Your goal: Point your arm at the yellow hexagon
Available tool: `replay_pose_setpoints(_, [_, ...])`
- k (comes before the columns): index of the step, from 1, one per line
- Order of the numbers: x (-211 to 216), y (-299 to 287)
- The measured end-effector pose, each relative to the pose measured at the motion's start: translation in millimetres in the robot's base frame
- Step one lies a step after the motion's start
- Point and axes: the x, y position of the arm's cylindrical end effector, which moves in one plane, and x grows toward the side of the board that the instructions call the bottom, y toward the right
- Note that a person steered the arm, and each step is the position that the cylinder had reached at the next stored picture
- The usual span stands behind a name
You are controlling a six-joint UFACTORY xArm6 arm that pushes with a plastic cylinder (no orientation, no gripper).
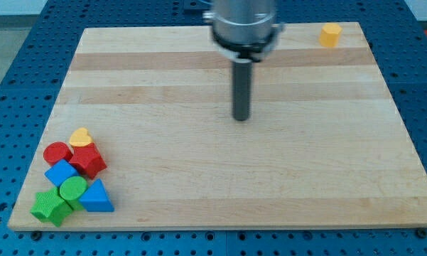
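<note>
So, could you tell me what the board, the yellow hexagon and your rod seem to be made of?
The board looks like pale wood: glued strips with visible grain, satin finish. The yellow hexagon seems painted wood or plastic, with even matte colour; I cannot tell which. My rod looks like dark matte metal or plastic, down to my tip.

Wooden board; yellow hexagon; block cluster

The worktop is pale wood in lighter and darker bands, on a blue perforated base. The hexagon and heart are yellow; the rod is dark.
</note>
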Motion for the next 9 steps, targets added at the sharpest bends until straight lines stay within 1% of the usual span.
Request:
replay_pose_setpoints(1, [0,75])
replay_pose_setpoints(2, [0,121])
replay_pose_setpoints(3, [0,121])
replay_pose_setpoints(4, [-7,163])
replay_pose_setpoints(5, [-30,200])
replay_pose_setpoints(6, [-30,200])
replay_pose_setpoints(8, [-128,211])
replay_pose_setpoints(9, [-128,221])
